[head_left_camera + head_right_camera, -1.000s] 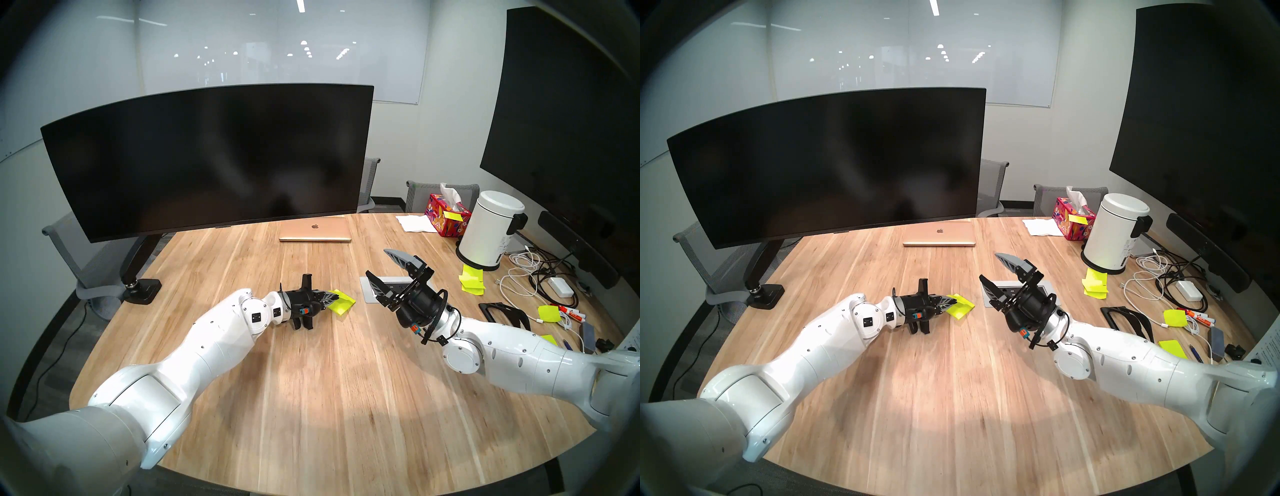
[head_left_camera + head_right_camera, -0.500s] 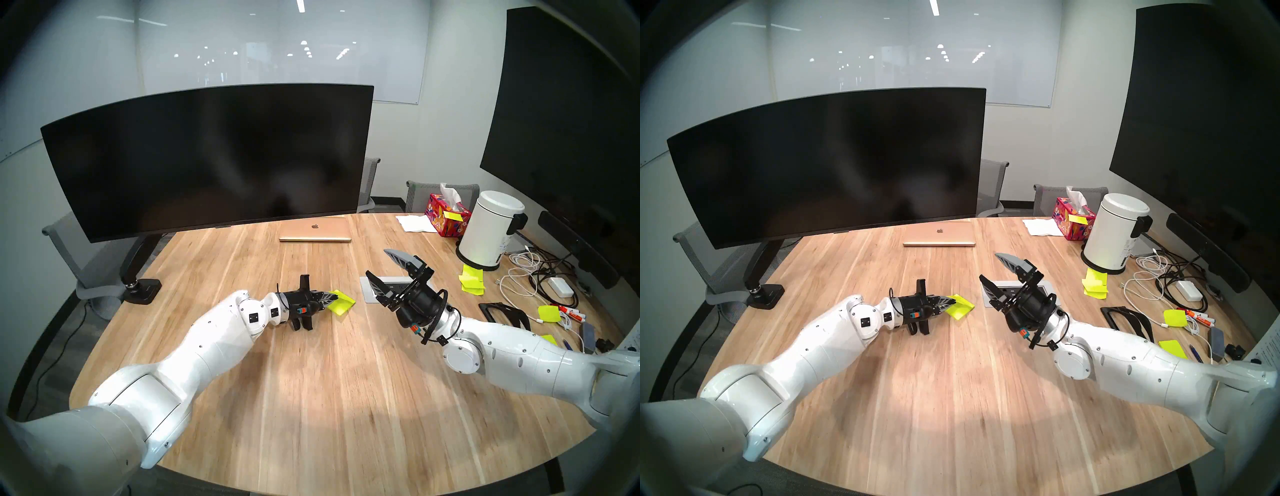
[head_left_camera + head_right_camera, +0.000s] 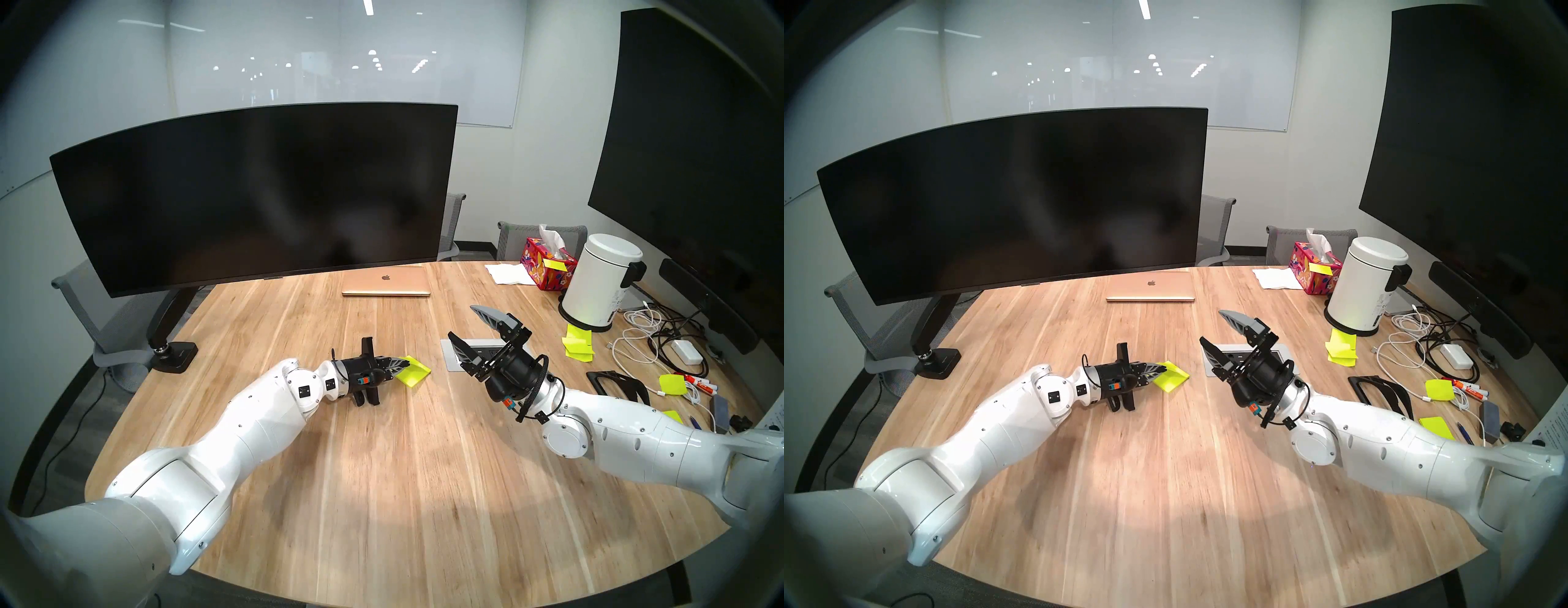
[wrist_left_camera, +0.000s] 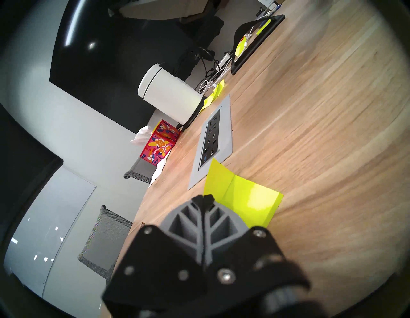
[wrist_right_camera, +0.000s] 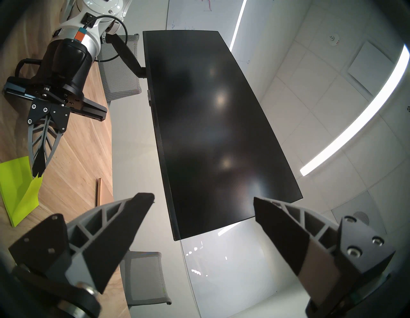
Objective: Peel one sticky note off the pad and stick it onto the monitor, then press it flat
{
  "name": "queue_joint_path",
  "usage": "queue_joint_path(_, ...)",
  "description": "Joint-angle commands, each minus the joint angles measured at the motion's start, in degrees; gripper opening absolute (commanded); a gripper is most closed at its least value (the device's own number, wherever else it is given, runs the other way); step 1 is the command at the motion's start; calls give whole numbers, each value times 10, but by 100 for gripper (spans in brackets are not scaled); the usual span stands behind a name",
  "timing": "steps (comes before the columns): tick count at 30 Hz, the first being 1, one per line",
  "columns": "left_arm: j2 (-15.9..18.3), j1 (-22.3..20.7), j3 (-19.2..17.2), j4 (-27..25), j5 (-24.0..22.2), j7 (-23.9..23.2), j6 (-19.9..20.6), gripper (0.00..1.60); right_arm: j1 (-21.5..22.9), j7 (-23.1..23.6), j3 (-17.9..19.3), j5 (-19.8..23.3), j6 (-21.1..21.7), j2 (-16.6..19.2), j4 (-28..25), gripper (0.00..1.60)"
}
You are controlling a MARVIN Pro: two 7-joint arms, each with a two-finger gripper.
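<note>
The table (image 3: 382,488) carries everything; at its far left the monitor (image 3: 254,195) hangs on its arm mount, its screen bare, so no note is stuck there yet. The right arm has not moved over the last second: the right gripper (image 3: 475,335) hovers above the table near the power panel (image 4: 224,142), fingers spread wide and empty, pointing up toward the monitor. The left arm has drawn back toward the robot's left and slightly nearer its body. The left gripper (image 3: 405,362) is pressed together on a corner of the top note (image 4: 218,177), which the left wrist view shows folded up at a crease while the rest lies on the pad (image 4: 250,202). The pad itself has slid along the table with the gripper instead of staying put. My reading is that the peel is only begun: the sheet is lifted at one edge but still attached, and nothing holds the pad down, so a further pull may drag the whole stack. The idle right gripper would likely need to pin the pad, or the left must lift at a steeper angle, before the note comes free
</note>
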Motion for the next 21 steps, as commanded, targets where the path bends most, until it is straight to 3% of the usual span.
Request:
queue_joint_path(1,25,30,2,-29,-9,-22,7,0,6,-5,6,1,-1,-1,-5,160)
queue_joint_path(9,39,57,-5,-77,-30,-29,37,0,6,-5,6,1,-1,-1,-5,160)
queue_joint_path(21,33,76,-16,-82,-58,-27,61,0,6,-5,6,1,-1,-1,-5,160)
